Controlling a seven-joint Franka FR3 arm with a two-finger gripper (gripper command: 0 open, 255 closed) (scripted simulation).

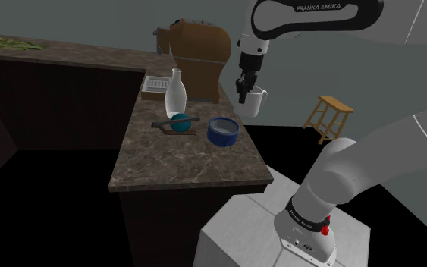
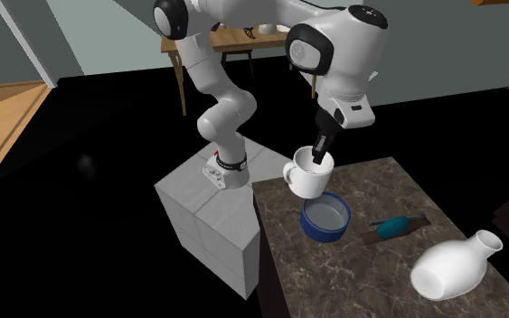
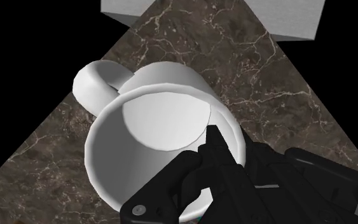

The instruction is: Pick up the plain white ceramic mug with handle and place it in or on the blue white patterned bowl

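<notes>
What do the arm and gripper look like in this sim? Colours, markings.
White rounded arm links with dark joint bands. There is white FRANKA EMIKA lettering on a dark band and small red marks near the base. Gripper is all black, with two fingers.

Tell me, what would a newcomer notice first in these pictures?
The white mug hangs in the air, its rim clasped by the black gripper. The blue bowl sits close by, lower, at the edge of the counter. A white vase stands farther along the counter.
</notes>
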